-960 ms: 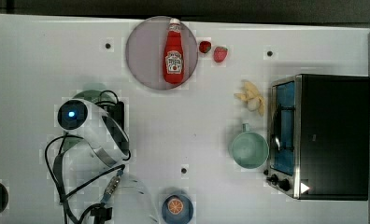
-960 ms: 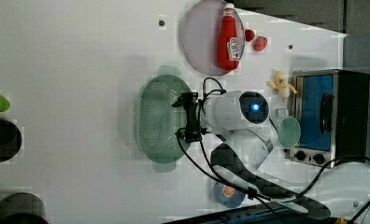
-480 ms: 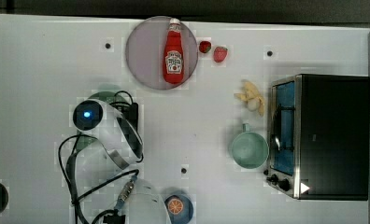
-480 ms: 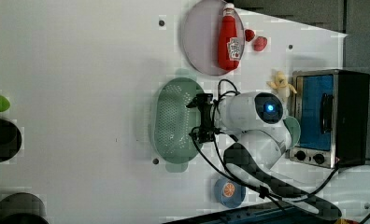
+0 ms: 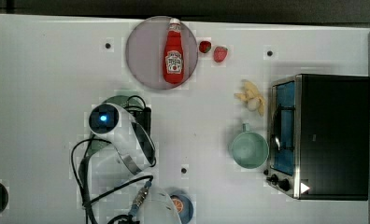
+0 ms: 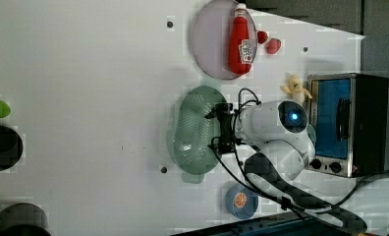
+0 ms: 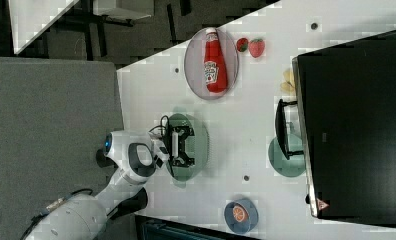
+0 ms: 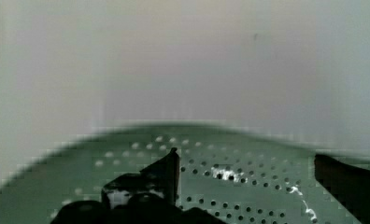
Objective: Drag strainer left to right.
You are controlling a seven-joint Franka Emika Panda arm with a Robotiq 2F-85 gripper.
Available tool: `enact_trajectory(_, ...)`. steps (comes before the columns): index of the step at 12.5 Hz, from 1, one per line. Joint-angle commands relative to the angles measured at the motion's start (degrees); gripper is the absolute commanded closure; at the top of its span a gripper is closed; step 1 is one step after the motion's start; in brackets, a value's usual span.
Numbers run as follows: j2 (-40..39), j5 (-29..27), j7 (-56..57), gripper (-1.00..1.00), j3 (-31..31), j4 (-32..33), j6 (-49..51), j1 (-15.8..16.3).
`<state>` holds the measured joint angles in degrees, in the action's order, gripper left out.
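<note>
The strainer (image 6: 195, 132) is a pale green perforated bowl on the white table, near the middle of the left view. In the top view the arm hides most of it and a green edge (image 5: 119, 99) shows. My gripper (image 6: 216, 129) hangs over the side of the strainer nearer the toaster oven, with its fingers spread open. In the right view the gripper (image 7: 186, 146) sits over the strainer (image 7: 200, 145). The wrist view shows the gripper (image 8: 245, 158) open, one finger (image 8: 167, 175) low inside the holed bowl (image 8: 248, 179). Nothing is clamped between the fingers.
A mauve plate (image 5: 143, 51) carries a ketchup bottle (image 5: 174, 53), with two strawberries (image 5: 213, 50) beside it. A mint mug (image 5: 249, 148), a banana toy (image 5: 251, 95) and a toaster oven (image 5: 321, 135) stand on the top view's right. A blue dish (image 5: 181, 205) lies near the arm's base.
The arm and the strainer have slid together towards the top view's right, closer to the mug. The gripper has stayed open.
</note>
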<state>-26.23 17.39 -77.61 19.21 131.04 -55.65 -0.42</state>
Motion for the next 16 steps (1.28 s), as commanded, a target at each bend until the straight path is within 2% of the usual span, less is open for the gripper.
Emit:
enact_trajectory(1, 1.7, 0.0, 5.6, -1.0, -2.2, -0.5, 0.1, -2.2)
enact_trajectory(16, 3.6, 0.0, 22.6, -1.0, -17.8, 2.3, -1.0, -3.3)
